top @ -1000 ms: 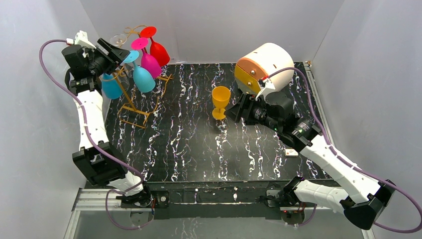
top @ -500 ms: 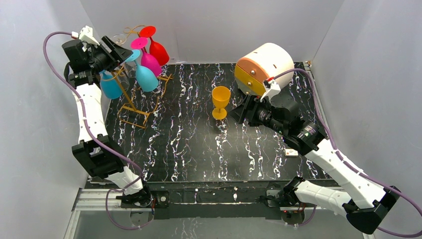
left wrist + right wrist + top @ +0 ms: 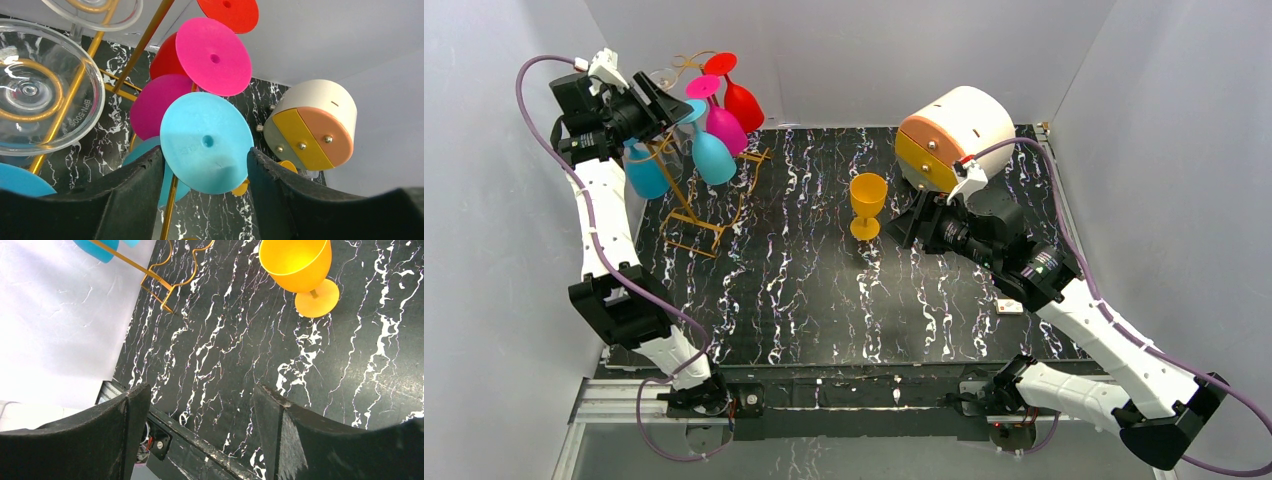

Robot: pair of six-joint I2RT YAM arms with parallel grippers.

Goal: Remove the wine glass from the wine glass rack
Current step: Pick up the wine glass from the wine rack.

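The wine glass rack (image 3: 690, 214) is a gold wire stand at the back left, its rod (image 3: 144, 46) and base (image 3: 165, 287) also showing in the wrist views. Red (image 3: 742, 101), pink (image 3: 725, 127) and light blue wine glasses (image 3: 713, 157) hang upside down from it. My left gripper (image 3: 664, 104) is up at the hooks. The light blue glass's round foot (image 3: 207, 142) lies between its fingertips, its rim close against both, and the jaws stand apart. An orange wine glass (image 3: 868, 205) stands upright mid-table. Just right of it my right gripper (image 3: 914, 228) is open and empty.
A white drum with an orange and yellow face (image 3: 954, 135) lies at the back right, behind my right arm. A clear glass (image 3: 35, 90) and another blue glass (image 3: 646, 172) hang on the rack's left side. White walls close in on three sides.
My left wrist has turned slightly while its fingertips stayed at the blue foot. My right arm drew back slightly from the orange glass. No glass has moved.
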